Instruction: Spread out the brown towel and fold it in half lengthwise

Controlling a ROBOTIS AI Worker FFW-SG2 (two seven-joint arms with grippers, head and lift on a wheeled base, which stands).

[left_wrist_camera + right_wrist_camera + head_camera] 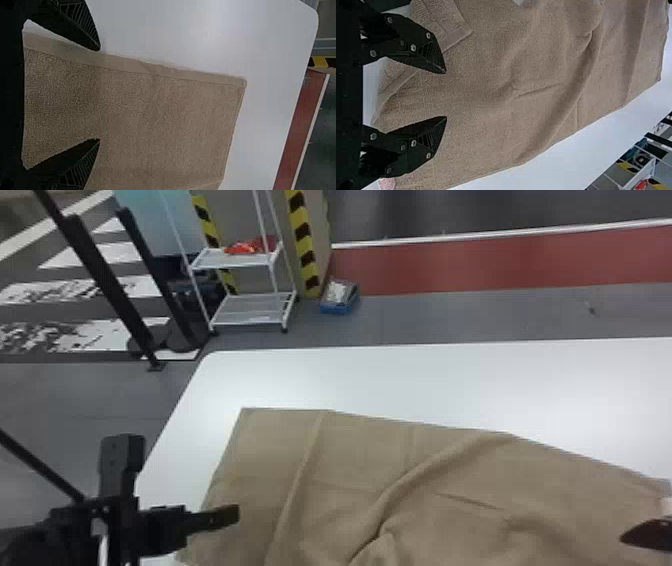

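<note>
Brown cloth towel lies spread but rumpled on the white bench before you, ridges running across it. Your left black claw is at its left side, fingers wide apart and gripping nothing; in the left wrist view, one fingertip sits at the hemmed edge and the other over the cloth. Your right black claw is over the towel's right part, only partly open and empty. Beyond the bench, you have a white metal cart on the grey floor.
</note>
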